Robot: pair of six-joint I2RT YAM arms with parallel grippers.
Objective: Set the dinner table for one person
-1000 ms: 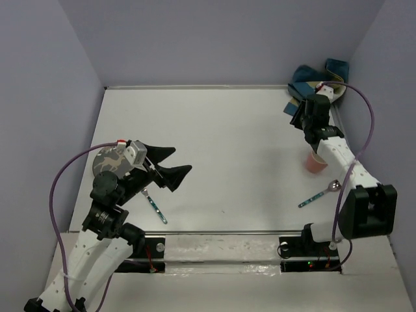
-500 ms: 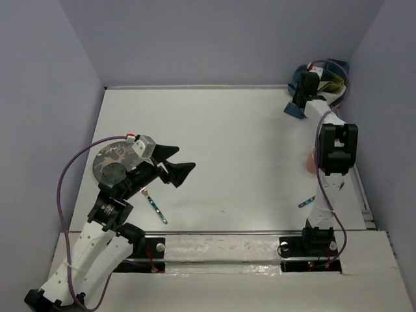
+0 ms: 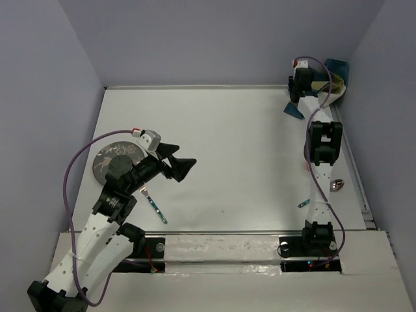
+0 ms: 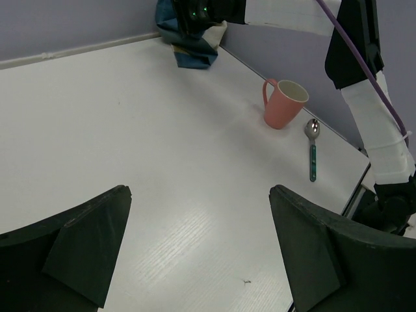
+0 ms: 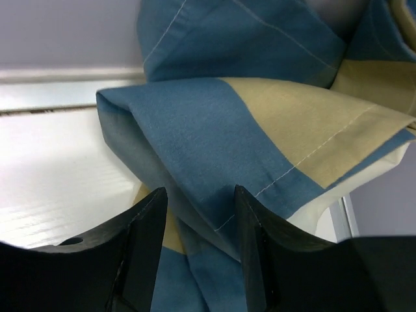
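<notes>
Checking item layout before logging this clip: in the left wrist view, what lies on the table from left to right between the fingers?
blue-and-tan cloth → pink mug → spoon

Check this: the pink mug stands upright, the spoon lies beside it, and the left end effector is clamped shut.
One thing is wrong: the left end effector is wide open and empty, as the left wrist view shows. The pink mug does stand upright, with the spoon lying beside it.
</notes>
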